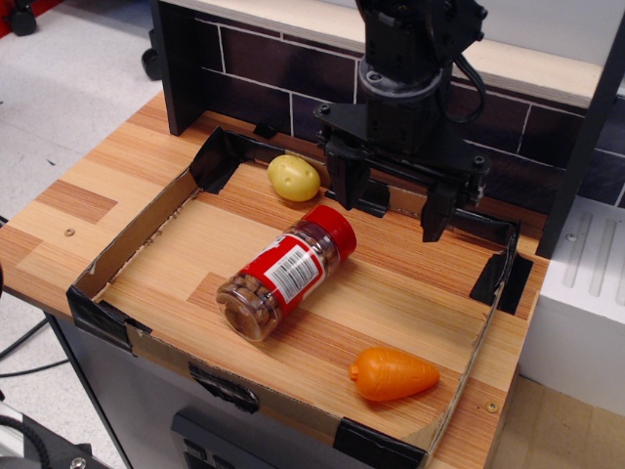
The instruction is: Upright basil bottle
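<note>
The basil bottle (283,275) lies on its side in the middle of the wooden tray. It is a clear jar with brown lumpy contents and a red-and-white barcode label. Its red cap points to the back right and its clear base to the front left. My gripper (391,207) hangs above and behind the cap end, near the tray's back wall. Its two black fingers (348,181) are spread wide apart and hold nothing. It is apart from the bottle.
A yellow toy potato (294,178) sits at the back of the tray, left of the gripper. An orange toy carrot (394,375) lies at the front right. Low cardboard walls (137,239) ring the tray. A dark tiled backsplash (264,68) stands behind.
</note>
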`<state>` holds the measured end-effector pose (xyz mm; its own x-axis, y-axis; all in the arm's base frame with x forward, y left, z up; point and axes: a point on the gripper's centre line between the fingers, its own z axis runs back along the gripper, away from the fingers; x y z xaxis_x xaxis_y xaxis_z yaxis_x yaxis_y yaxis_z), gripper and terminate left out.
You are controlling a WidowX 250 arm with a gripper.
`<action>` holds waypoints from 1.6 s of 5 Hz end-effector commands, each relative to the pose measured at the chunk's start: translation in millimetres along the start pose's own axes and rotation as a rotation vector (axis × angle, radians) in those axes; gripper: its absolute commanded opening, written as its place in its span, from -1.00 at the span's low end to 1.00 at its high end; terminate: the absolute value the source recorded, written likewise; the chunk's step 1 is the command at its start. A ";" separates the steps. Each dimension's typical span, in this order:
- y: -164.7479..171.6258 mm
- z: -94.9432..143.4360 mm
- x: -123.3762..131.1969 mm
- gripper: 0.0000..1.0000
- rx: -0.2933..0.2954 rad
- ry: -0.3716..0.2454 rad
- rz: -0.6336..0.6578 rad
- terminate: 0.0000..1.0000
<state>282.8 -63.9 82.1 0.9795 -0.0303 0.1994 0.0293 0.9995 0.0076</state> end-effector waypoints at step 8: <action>45.5 -26.7 23.0 1.00 0.160 0.190 -0.203 -1.00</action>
<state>307.7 -19.4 50.8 0.9764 -0.2134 -0.0341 0.2160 0.9596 0.1800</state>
